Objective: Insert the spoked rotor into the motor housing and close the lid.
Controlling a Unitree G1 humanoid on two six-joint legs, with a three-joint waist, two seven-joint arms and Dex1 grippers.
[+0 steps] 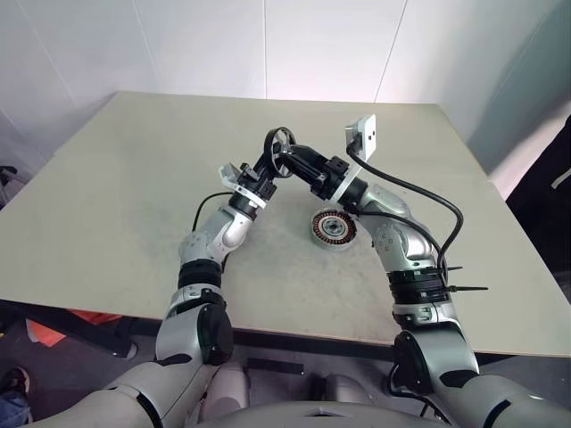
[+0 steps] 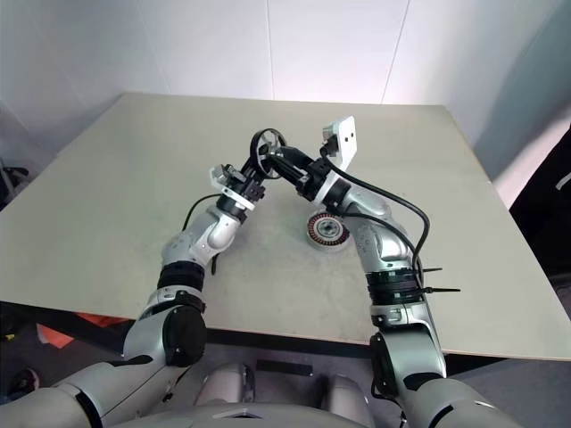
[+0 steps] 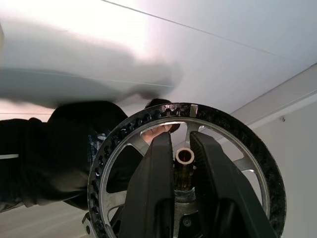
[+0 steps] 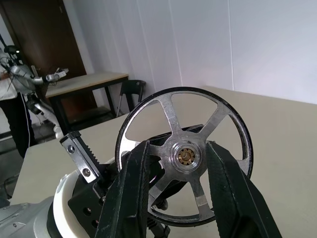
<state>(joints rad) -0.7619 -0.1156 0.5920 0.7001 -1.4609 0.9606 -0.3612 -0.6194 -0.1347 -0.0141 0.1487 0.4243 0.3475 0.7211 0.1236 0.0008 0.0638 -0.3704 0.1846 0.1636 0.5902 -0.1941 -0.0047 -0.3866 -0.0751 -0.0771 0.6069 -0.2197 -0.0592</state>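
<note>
Left eye view shows left gripper (image 1: 273, 166), with right gripper (image 1: 287, 160) still part open beside it, grasping the spoked rotor (image 1: 279, 142) up high, not yet in the motor housing (image 1: 334, 228) on the table (image 1: 134, 178).

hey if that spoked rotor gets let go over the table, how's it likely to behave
Probably rolls: the spoked rotor is a thin round ring. Likely stiff and light, being mostly open gaps between slim spokes. The left hand pinches only its small hub, so it may pivot.

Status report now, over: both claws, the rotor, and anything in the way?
Left claw shut on spoked rotor hub, held above table. Right claw astride the hub, still part open. Motor housing uncovered below, path clear.
</note>
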